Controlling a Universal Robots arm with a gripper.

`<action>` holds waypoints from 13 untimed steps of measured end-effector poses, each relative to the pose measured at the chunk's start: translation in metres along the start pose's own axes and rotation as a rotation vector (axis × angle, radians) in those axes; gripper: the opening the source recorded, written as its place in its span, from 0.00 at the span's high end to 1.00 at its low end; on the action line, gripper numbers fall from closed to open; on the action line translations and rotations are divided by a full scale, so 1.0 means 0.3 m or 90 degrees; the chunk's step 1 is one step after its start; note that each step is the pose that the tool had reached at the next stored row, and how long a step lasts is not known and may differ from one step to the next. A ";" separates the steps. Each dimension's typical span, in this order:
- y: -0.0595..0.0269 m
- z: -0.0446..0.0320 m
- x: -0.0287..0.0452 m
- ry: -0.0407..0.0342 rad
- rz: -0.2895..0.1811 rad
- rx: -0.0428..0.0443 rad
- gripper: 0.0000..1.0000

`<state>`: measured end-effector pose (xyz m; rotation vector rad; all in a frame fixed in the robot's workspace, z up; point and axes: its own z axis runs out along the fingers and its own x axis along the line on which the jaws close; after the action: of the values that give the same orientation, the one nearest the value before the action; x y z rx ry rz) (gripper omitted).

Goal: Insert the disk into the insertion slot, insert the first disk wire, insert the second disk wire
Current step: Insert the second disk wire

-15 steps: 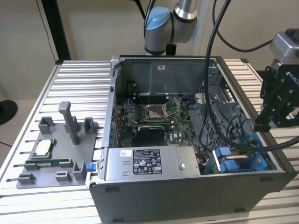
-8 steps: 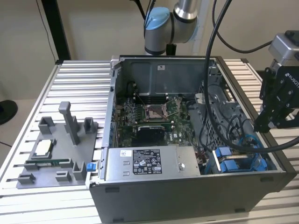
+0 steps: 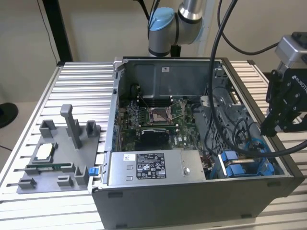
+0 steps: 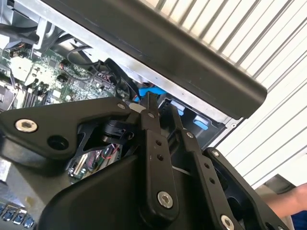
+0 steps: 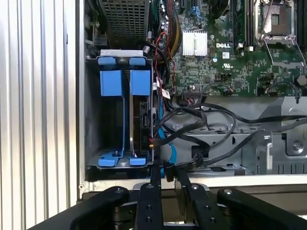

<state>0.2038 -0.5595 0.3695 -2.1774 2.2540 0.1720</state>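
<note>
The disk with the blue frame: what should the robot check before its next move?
1. The disk sits in the insertion slot: ok.
2. The black wires are plugged into the disk: cannot tell; they lie beside the slot.
3. The gripper is close to the slot: ok.
4. The gripper holds a wire: cannot tell.
5. The computer case is open above the slot: ok.
</note>
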 end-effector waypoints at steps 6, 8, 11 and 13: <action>0.002 0.007 0.001 0.0001 0.000 0.0000 0.00; 0.003 0.009 0.001 0.0001 0.000 0.0000 0.00; 0.004 0.013 0.001 0.0001 0.000 0.0000 0.00; 0.005 0.016 0.002 0.0001 0.000 0.0000 0.00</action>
<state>0.2020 -0.5595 0.3647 -2.1771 2.2544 0.1719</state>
